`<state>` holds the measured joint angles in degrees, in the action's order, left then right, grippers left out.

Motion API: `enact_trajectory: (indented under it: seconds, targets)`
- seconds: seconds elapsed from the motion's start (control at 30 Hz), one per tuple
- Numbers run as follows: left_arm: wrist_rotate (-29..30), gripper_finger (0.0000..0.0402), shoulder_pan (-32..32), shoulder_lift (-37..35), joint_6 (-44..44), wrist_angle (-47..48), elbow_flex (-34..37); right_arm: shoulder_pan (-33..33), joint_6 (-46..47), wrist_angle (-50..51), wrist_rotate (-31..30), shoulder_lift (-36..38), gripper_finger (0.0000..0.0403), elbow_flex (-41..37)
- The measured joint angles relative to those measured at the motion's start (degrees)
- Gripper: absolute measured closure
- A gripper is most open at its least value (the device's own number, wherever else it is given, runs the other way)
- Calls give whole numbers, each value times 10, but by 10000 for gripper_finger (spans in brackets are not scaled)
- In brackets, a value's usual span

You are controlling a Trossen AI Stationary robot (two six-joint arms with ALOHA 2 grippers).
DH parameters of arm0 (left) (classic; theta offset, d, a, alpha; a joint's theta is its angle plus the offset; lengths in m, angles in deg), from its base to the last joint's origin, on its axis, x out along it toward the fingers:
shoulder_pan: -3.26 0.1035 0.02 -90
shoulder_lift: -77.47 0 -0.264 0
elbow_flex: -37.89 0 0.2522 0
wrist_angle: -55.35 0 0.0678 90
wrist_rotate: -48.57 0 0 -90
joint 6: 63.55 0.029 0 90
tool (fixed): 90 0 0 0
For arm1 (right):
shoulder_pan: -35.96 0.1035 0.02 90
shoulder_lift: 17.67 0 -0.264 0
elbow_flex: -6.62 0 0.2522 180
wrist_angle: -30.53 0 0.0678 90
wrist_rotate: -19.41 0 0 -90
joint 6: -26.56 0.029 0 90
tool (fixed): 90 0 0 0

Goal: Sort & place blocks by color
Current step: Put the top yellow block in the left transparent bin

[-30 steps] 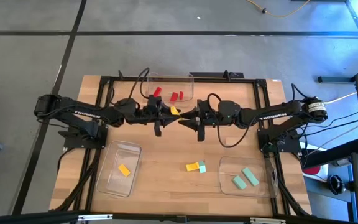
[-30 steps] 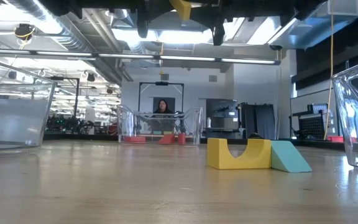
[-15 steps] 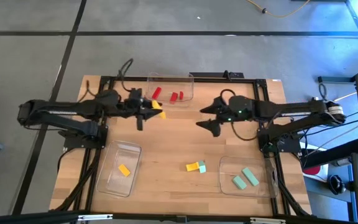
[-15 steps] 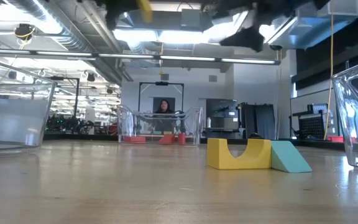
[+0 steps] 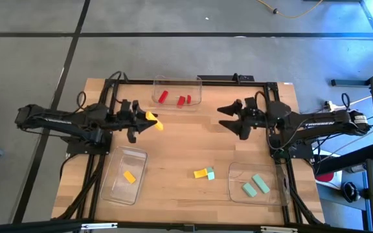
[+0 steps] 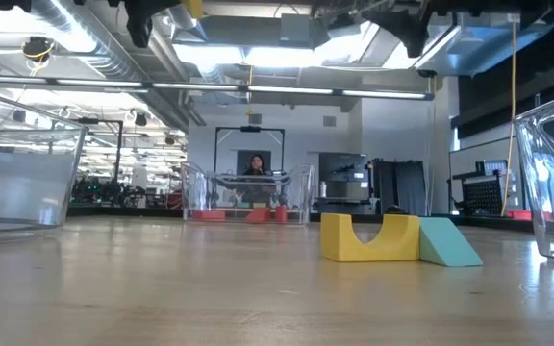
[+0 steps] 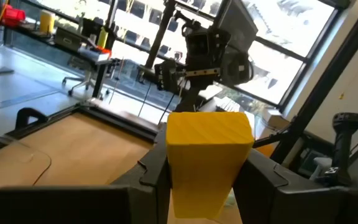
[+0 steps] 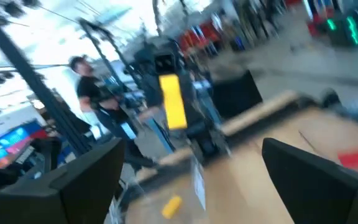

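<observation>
My left gripper (image 5: pixel 145 119) is over the table's left middle, shut on a yellow block (image 5: pixel 153 120) that also shows in the left wrist view (image 7: pixel 207 149). My right gripper (image 5: pixel 228 119) is open and empty at the right middle, facing the left arm. A yellow arch block (image 6: pixel 368 237) and a teal wedge (image 6: pixel 447 242) rest side by side on the table near the front (image 5: pixel 204 173). Red blocks (image 5: pixel 181 99) lie in the far tray, a yellow block (image 5: pixel 129 177) in the near left tray, and teal blocks (image 5: pixel 254 184) in the near right tray. My left gripper pinches the yellow block by two opposite sides (image 7: pixel 173 168) between its two fingers (image 7: pixel 156 175). The fingers lie level and point toward the table's right. The block sticks out past the fingertips and is lifted well clear of the table.
Three clear trays stand on the table: one at the far middle (image 5: pixel 196 84), one at the near left (image 5: pixel 112 188), one at the near right (image 5: pixel 235 194). A black frame runs around the table's edges. A person (image 6: pixel 255 165) shows in the room beyond.
One second ago both grippers met over the table's middle with the yellow block between them. My left gripper has since gone toward the table's left edge with the block, still lifted clear. My right gripper has drawn back toward the right edge, empty.
</observation>
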<state>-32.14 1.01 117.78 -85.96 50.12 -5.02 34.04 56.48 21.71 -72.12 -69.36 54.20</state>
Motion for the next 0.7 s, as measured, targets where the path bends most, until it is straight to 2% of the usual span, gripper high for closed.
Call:
enact_trajectory:
  seconds: [0.1,0.27,0.5,0.7]
  targets:
    - [0,284,0,1,0,-6,0,0,-23,-38,1,0,21,-14]
    - [3,284,0,1,0,-8,0,0,-61,-37,1,0,21,-15]
    - [2,284,0,1,0,-8,0,0,-62,-30,1,0,21,-15]
    - [-51,284,-2,1,-37,24,-7,0,-61,-27,1,0,21,-15]
